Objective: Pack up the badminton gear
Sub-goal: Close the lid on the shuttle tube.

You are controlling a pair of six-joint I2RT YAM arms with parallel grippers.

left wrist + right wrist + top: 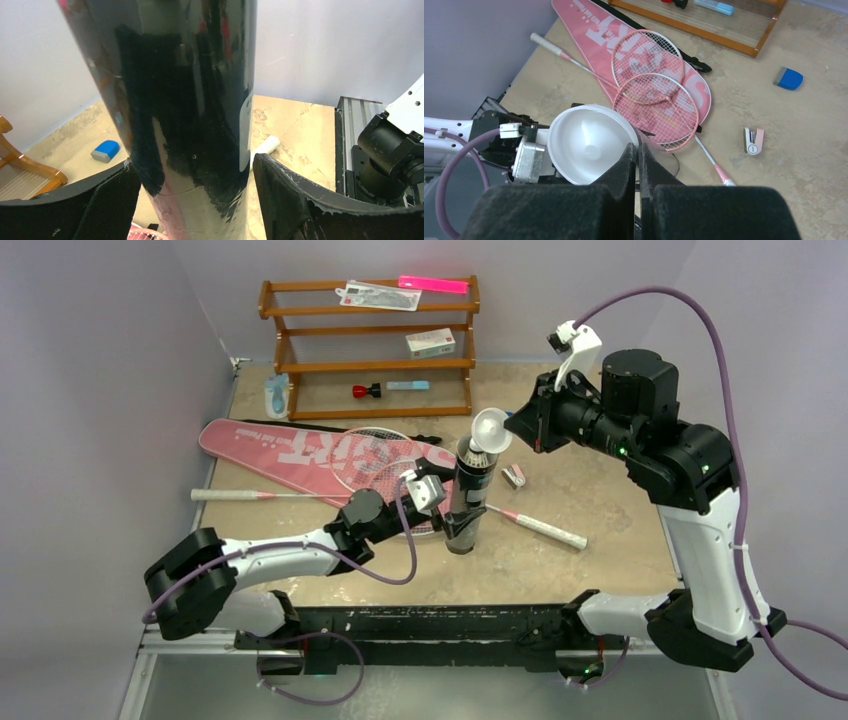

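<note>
The black tube (472,485) stands upright mid-table. My left gripper (456,515) reaches around its lower part. In the left wrist view the tube (190,100) fills the space between the fingers of the left gripper (192,200); the right finger stands a sliver off it, so the jaws are open. My right gripper (515,430) hovers just above and right of the tube's top. It is shut on the rim of the tube's white lid (490,428), whose hollow side (586,150) faces the wrist camera beside the gripper (638,150). Two pink rackets (656,110) lie on the pink bag (270,445).
A brown wooden rack (370,340) with a small white box (430,342) stands at the back. A blue eraser-like block (788,78) and a small pink and white clip (753,141) lie on the table. One racket handle (545,527) sticks out right of the tube.
</note>
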